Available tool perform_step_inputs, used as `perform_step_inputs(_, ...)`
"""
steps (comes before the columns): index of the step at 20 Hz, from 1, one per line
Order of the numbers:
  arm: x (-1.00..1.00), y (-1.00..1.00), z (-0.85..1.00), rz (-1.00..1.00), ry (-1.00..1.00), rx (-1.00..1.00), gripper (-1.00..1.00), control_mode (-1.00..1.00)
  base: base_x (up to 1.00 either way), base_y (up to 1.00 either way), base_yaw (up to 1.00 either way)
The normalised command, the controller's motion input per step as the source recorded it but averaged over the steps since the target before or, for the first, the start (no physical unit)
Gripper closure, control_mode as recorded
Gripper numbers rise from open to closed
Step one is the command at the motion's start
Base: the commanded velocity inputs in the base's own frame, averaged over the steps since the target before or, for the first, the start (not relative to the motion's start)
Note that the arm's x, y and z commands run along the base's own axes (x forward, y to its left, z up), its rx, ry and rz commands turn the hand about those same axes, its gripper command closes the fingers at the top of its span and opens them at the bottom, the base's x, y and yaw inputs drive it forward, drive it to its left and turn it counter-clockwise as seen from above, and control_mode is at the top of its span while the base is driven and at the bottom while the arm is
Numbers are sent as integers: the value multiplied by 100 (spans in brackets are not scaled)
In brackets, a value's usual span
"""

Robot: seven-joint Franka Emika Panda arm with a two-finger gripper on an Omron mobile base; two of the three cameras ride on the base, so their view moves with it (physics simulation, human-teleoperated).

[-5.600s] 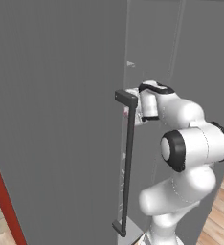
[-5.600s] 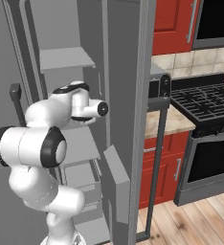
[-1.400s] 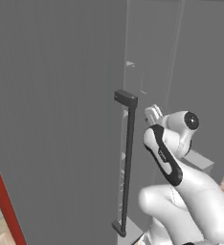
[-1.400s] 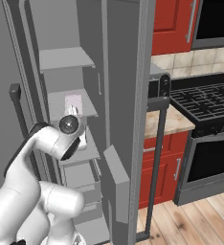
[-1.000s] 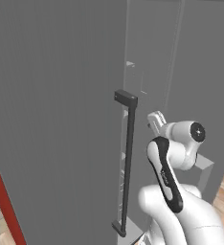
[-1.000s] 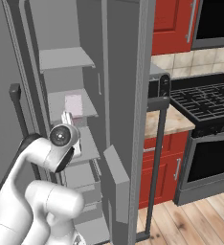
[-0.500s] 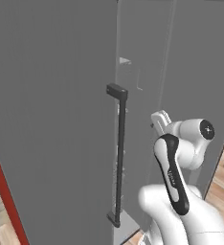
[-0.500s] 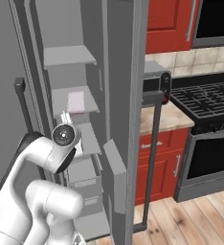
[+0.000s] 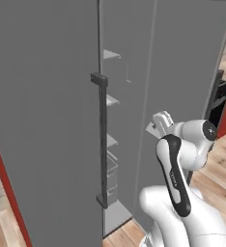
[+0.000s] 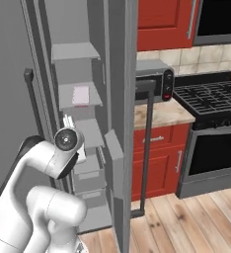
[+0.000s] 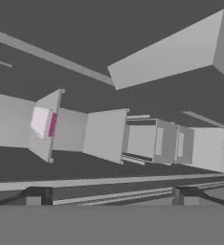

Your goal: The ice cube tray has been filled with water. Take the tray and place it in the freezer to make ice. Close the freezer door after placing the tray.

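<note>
Tray (image 10: pixel 81 95) sat flat on a grey shelf (image 10: pixel 63 99) inside the freezer (image 10: pixel 73 54), about mid-height in the compartment. In the hand view it showed as a pale slab (image 11: pixel 40 120) with a pink edge, resting on that shelf.

End effector (image 9: pixel 162 123) hung beside the open compartment, apart from the tray, fingers spread wide, nothing held.

Freezer door (image 10: pixel 118 118) stood open, seen nearly edge-on in the right base view, its dark bar handle (image 10: pixel 146 148) facing the stove (image 10: pixel 211 99) side. Left-hand door (image 9: pixel 42 120) looked shut, its own handle (image 9: pixel 103 144) at the seam.

Handling, my read: tray is thin, stiff and light, but water-filled, so any tilt would spill it. If it needed moving again, I'd grip it across a long edge near the middle and keep it level. It looks placed already, so best left alone.

Remaining step is the door. It's tall, rigid and hinged; I'd push on the outer face or edge near the handle, arm first pulled clear of the opening to avoid pinching it.
</note>
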Motion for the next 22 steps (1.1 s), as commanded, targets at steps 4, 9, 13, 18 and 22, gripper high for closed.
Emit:
perform_step_inputs(4,0,0,0,0,0,0,-100,100,-12,-24,21)
perform_step_inputs(9,0,0,0,0,0,0,-100,100,0,-26,21)
perform_step_inputs(13,0,0,0,0,0,0,-100,100,0,-34,23)
perform_step_inputs(18,0,0,0,0,0,0,-100,100,-8,-47,21)
perform_step_inputs(22,0,0,0,0,0,0,-100,100,-19,-55,19)
